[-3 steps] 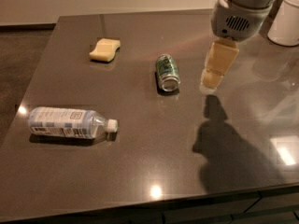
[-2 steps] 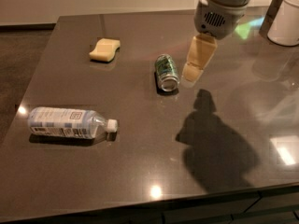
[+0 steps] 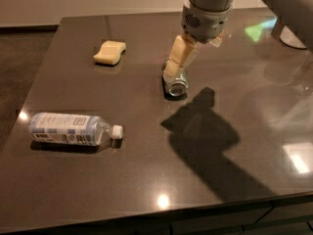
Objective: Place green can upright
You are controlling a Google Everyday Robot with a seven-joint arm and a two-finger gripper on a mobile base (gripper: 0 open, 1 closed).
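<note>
The green can (image 3: 176,83) lies on its side on the dark table (image 3: 122,180), just right of the middle, with one silver end facing the front. My gripper (image 3: 173,70) hangs from the arm at the top of the camera view. It is right above the far part of the can and hides that part. The gripper's shadow falls on the table to the front right of the can.
A clear plastic water bottle (image 3: 71,129) lies on its side at the front left. A yellow sponge (image 3: 110,52) sits at the back left. A pale object (image 3: 293,35) stands at the back right edge, partly behind the arm. The table's front edge runs along the bottom.
My gripper has moved left and down from the back right until it is over the can. The can, the bottle and the sponge have not moved.
</note>
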